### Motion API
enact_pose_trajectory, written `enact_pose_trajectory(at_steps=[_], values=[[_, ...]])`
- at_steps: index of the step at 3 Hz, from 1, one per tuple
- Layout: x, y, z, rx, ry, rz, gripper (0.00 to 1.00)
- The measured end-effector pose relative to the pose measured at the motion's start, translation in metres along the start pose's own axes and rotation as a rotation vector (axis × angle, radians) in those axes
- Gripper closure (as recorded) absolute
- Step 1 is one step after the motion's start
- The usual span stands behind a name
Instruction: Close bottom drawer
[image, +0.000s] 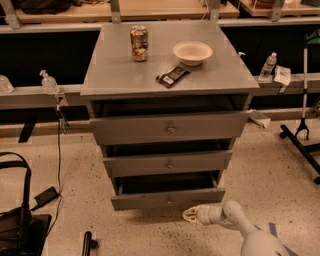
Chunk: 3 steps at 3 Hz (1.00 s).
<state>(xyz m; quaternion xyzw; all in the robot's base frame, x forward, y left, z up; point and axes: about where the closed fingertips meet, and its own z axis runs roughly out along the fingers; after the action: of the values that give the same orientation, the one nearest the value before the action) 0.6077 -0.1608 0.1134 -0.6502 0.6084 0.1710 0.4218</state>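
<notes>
Hand (189, 215) before bottom drawer (167, 198) (speckled floor (272, 167) below)

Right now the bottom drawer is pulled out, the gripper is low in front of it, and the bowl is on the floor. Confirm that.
Not quite: the camera view shows the bowl on the cabinet top. The bottom drawer is pulled out, with the gripper low in front of it.

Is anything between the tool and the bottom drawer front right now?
Nothing. In the camera view, only a thin strip of speckled floor separates the tool, low and right of centre, from the bottom drawer front.
</notes>
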Motion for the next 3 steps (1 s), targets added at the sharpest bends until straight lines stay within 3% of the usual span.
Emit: enact_pose_trajectory(at_steps=[1,3], values=[[0.002,0.010,0.011,-0.027,-0.003,0.003,1.00],[0.016,-0.059,0.038,0.025,0.051,-0.057,1.00]])
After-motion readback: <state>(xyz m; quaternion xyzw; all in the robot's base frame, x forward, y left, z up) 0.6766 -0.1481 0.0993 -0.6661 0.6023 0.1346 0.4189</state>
